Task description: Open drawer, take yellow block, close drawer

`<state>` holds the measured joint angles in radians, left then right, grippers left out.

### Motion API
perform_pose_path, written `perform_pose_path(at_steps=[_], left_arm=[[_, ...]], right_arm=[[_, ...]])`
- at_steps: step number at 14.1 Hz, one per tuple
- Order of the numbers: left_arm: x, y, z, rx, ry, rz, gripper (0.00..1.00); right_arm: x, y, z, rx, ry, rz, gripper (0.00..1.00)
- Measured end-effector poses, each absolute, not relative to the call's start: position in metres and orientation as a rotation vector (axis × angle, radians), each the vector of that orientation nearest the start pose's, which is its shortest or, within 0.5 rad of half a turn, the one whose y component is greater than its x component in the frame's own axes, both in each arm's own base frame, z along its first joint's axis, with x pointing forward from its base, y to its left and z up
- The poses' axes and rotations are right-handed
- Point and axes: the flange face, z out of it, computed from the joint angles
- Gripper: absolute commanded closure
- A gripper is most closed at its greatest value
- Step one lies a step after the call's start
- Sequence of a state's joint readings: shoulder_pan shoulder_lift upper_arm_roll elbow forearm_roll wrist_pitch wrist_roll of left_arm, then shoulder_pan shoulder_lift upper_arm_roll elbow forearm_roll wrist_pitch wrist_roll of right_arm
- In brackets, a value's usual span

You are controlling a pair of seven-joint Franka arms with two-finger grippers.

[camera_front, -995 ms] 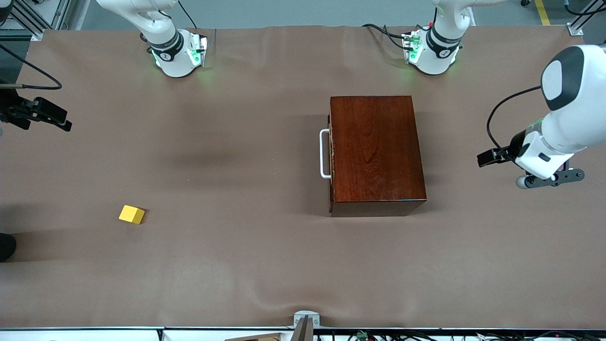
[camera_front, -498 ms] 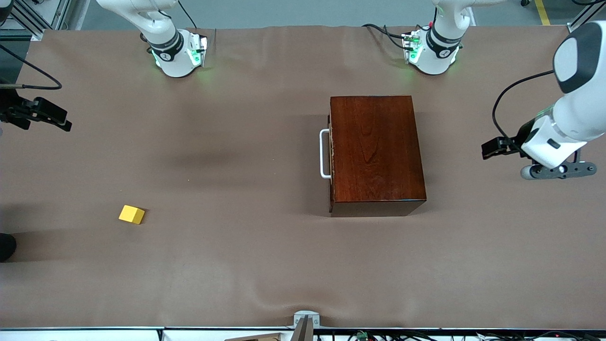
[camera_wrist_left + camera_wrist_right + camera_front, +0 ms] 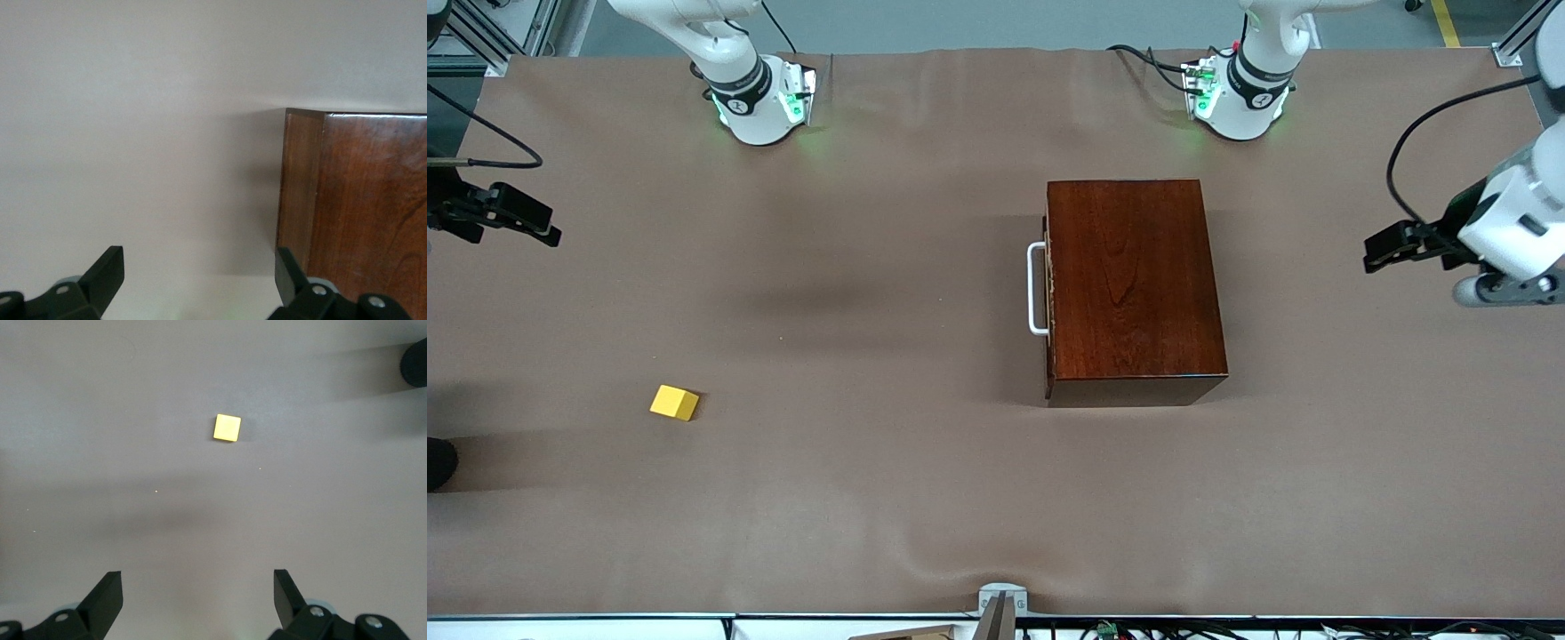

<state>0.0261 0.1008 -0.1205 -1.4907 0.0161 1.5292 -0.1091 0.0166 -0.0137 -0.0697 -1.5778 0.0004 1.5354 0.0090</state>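
Note:
The dark reddish-brown wooden box stands mid-table with its drawer pushed in. The drawer's white handle faces the right arm's end of the table. The yellow block lies on the bare table toward the right arm's end, nearer the front camera than the box. It also shows in the right wrist view. My left gripper is open and empty over the table at the left arm's end, apart from the box; its wrist view shows a box corner. My right gripper is open and empty and waits at the table's edge.
Brown cloth covers the whole table. A dark rounded object sits at the table's edge at the right arm's end, nearer the front camera than the block. The two arm bases stand along the edge farthest from the front camera.
My left arm has drawn back from the box toward the left arm's end of the table and toward the bases. The right arm, the box and the block have not moved.

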Motion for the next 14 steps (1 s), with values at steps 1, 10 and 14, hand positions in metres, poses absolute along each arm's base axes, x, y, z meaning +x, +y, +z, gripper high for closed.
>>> perform_pose_path(at_steps=[1,10,14], left_arm=[[0.578,-0.051,0.607,-3.131,-0.020,0.083,0.00],[0.544,-0.054,0.649,-3.121,-0.007,0.077,0.00],[0.544,-0.062,0.642,-3.119,0.016,0.085,0.00]], right_arm=[[0.546,-0.029,0.626,-3.138,0.098,0.045,0.00],[0.546,-0.029,0.630,-3.138,0.098,0.032,0.00],[0.546,-0.030,0.630,-3.138,0.098,0.031,0.00]])
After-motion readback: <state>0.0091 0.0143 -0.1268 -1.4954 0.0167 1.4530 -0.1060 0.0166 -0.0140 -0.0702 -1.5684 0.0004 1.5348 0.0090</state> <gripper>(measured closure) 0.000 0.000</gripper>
